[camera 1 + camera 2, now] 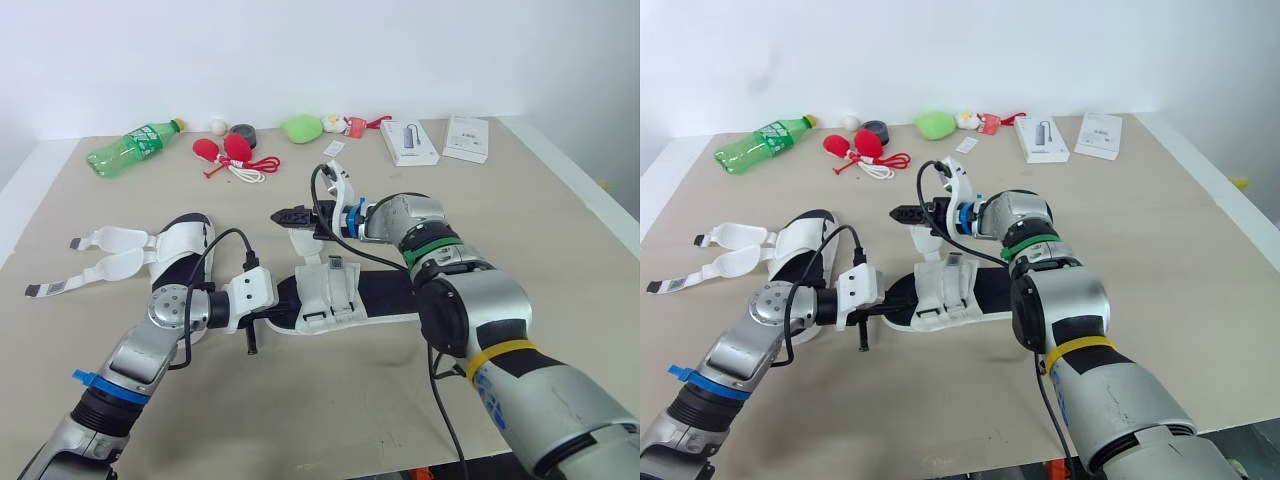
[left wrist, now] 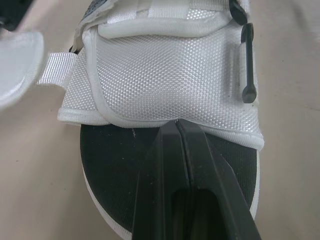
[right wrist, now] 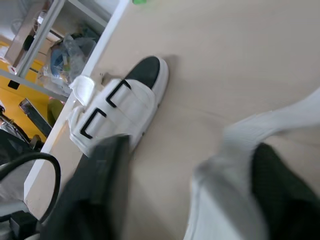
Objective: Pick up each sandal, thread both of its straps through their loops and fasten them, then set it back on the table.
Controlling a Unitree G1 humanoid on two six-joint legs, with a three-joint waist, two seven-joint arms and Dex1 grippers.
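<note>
Your centre sandal (image 1: pixel 330 292) lies flat on the beige table (image 1: pixel 540 240) between your two arms. It has a rounded black sole rimmed in white, with broad white mesh straps folded over it. The left wrist view gives you the weave close up: a fine honeycomb mesh with stitched borders, and a thin black plastic loop (image 2: pixel 247 62) at the strap's side.

Your left gripper (image 2: pixel 177 127) has its two fingers pressed together with nothing between them. The tips rest on the black insole, right at the mesh edge. Your right gripper (image 1: pixel 281 215) hovers over the far side of that sandal, pointing left. Its wrist view shows the fingers spread apart, with a white strap (image 3: pixel 225 165) running between them, close to one.

The left sandal (image 1: pixel 178 243) sits well to the left. Its two loose straps (image 1: pixel 108 252) are splayed flat toward the table's left edge, their ends close to it. The right wrist view adds two black rectangular loops (image 3: pixel 112 95) on that sandal.

Along the far edge you have a row of objects:
- a green plastic bottle (image 1: pixel 130 148)
- red bulbs with a white cord (image 1: pixel 232 152)
- a green soft lump (image 1: pixel 300 127)
- two flat boxes (image 1: pixel 410 142)

Broad bare tabletop runs from your right arm out to the right edge.
</note>
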